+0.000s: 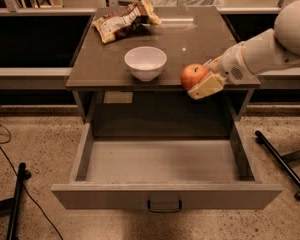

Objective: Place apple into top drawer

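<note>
The gripper point(199, 84) clasps the apple point(192, 74) (firm, light, probably slippery-skinned, best held across its widest part) near the open top drawer point(165, 196).

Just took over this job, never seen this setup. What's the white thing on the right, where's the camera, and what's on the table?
The white thing is the robot's single arm, reaching in from the right. Its gripper has two fingers, shut on the apple, held by the table's front edge, higher than the open top drawer. There is one camera view, looking down at the table's front. On the table stand a white bowl and, further back, a crumpled snack bag.
</note>
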Action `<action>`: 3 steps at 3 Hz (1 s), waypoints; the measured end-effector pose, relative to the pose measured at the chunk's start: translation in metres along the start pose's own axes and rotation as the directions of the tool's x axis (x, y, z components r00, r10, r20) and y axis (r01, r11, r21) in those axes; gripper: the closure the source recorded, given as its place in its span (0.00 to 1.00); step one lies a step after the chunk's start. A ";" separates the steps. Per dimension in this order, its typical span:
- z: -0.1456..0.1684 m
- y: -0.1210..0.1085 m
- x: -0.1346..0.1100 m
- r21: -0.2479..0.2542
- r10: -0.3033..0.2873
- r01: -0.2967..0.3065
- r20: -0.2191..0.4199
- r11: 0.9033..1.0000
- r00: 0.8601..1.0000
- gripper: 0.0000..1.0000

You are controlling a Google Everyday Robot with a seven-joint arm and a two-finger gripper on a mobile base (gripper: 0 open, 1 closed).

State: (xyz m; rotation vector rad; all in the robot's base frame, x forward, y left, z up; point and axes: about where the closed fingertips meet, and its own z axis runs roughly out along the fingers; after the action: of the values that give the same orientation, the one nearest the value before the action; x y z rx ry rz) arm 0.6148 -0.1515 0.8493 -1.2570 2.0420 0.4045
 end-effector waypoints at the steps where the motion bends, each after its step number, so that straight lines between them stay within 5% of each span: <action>1: 0.033 0.025 0.042 -0.006 -0.073 0.073 0.025 0.997 0.997 1.00; 2: 0.076 0.057 0.076 -0.071 -0.167 0.168 0.024 0.983 0.986 1.00; 3: 0.109 0.074 0.100 -0.116 -0.186 0.188 0.023 0.975 0.982 0.82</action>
State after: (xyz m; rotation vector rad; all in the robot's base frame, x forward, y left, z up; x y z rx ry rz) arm 0.5646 -0.1177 0.6956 -1.5001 1.8924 0.4474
